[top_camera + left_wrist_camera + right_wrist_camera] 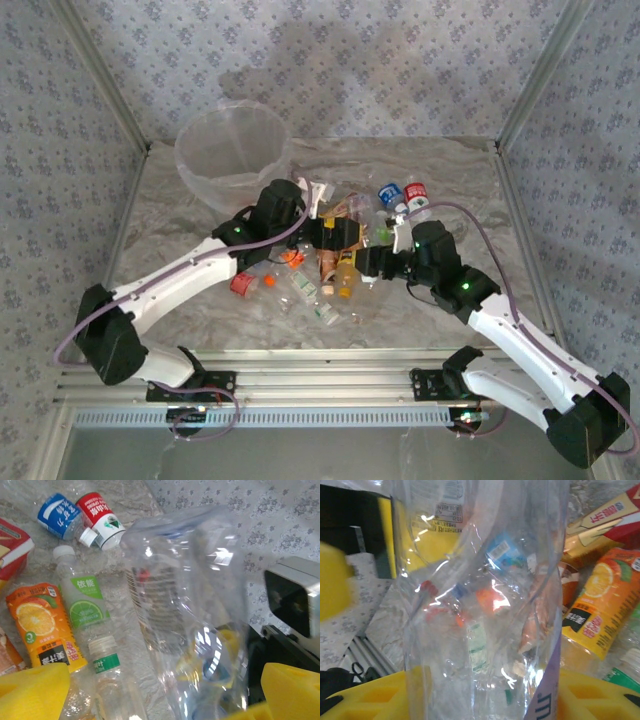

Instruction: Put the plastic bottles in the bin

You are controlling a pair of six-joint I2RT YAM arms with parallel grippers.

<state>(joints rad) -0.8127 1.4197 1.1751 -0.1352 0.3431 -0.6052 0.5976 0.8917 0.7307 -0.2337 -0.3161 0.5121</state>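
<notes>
Around the clear bottle (480, 605), loose bottles (42, 625)

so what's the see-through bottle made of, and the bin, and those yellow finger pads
Clear bottle: thin glossy transparent plastic; it is creased, glints, and labels show through it.
Bin: translucent pale plastic, duller; a thin film liner seems draped over its rim.
Yellow finger pads: matte, no glints, with moulded pockets; plastic or rubber, hard to say.

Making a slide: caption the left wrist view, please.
Open left claw straddles a clear bottle, with colourful labelled bottles lying beyond it.
</notes>
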